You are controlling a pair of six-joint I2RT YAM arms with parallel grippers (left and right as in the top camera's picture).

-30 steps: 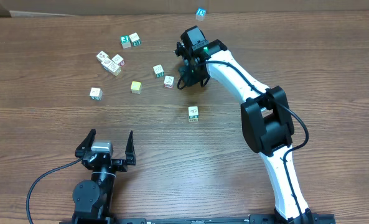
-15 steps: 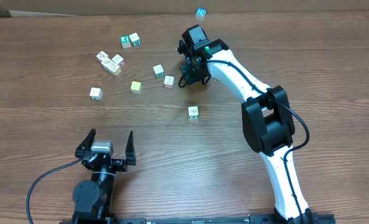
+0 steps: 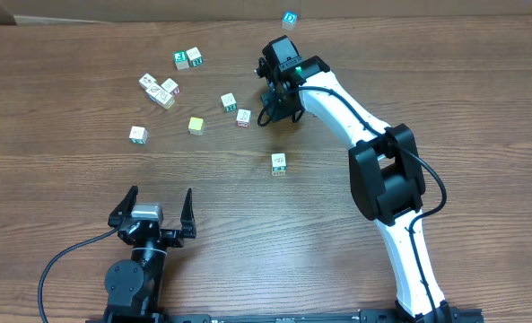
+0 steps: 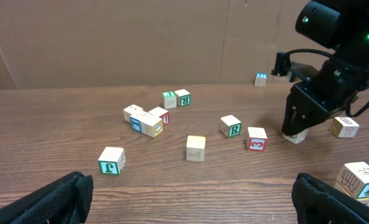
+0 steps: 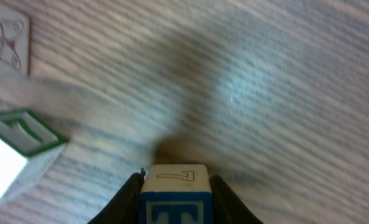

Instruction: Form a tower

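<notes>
The tower is stood upright, long axis vertical. Beyond it, a blue-lettered cube is clamped by the right gripper; the left gripper is spread wide, empty.

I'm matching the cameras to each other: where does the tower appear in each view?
Overhead: the tower stands mid-table, just below the right gripper in the picture.
Left wrist: the tower is at the lower right edge, nearer than the right gripper.
Right wrist: not in it.
Shared landmark: the right gripper, closed on a blue T cube.
</notes>
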